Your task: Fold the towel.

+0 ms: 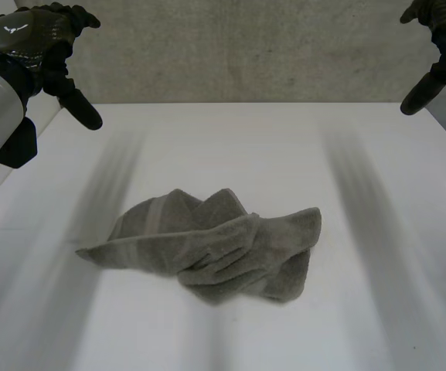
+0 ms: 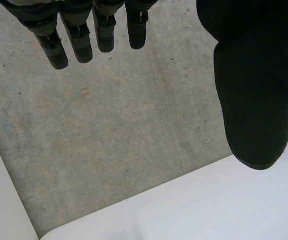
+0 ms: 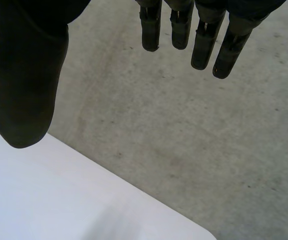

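A grey towel (image 1: 215, 247) lies crumpled in a loose heap near the middle of the white table (image 1: 223, 147), with paler stripes along its left side. My left hand (image 1: 49, 46) hangs high above the table's far left corner, open, with fingers (image 2: 79, 40) straight and thumb (image 2: 256, 100) apart, holding nothing. My right hand (image 1: 439, 39) is raised over the far right corner, also open, its fingers (image 3: 203, 40) straight and thumb (image 3: 24, 85) spread, empty. Both hands are well away from the towel.
A grey concrete wall (image 1: 246, 54) lies beyond the table's far edge (image 1: 253, 103). The table's far corners show under each hand (image 2: 183, 205) (image 3: 59, 200). Bare white surface surrounds the towel on all sides.
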